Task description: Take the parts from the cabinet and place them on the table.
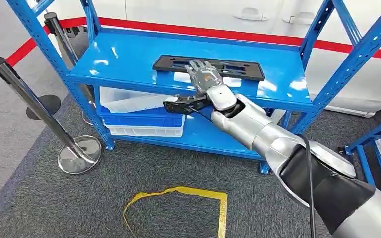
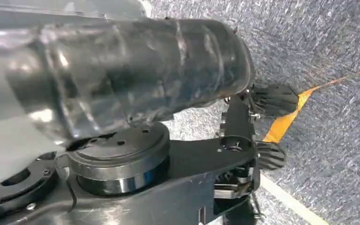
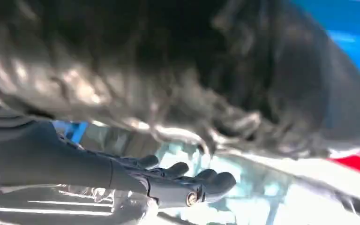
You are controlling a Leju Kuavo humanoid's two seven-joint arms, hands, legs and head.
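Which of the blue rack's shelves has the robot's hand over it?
The top shelf: the right hand lies there over the black flat part. The lower shelf holds stacked bins.

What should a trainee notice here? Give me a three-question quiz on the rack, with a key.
1. True or false: the black part lies on the lower shelf of the blue rack.
2. Which hand reaches over the black part? A) left hand B) right hand C) both hands
3. Fill in: the bins on the lower shelf are white and ____.

Key: 1 false, it lies on the upper shelf. 2 B. 3 blue.
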